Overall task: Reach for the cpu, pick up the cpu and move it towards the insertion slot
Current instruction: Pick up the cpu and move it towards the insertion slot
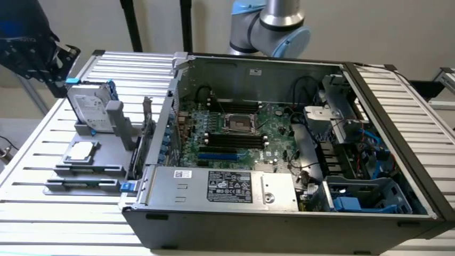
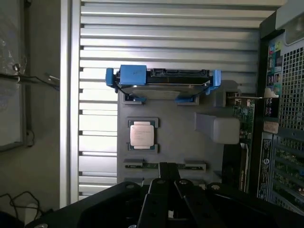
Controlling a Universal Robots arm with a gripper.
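Wrist view: gripper (image 2: 169, 168) hovers off the cpu (image 2: 141, 134), empty; it's closed. An off-centre descent could clip the holder (image 2: 183, 147).

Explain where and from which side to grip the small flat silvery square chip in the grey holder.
Probably best taken by two opposite thin edges, straight down from above: the silvery-grey square cpu lies flat in a shallow recess of the grey holder, its sides barely exposed.

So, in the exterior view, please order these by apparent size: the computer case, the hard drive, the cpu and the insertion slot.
1. computer case
2. hard drive
3. insertion slot and cpu: they look about alike, so not ranked.
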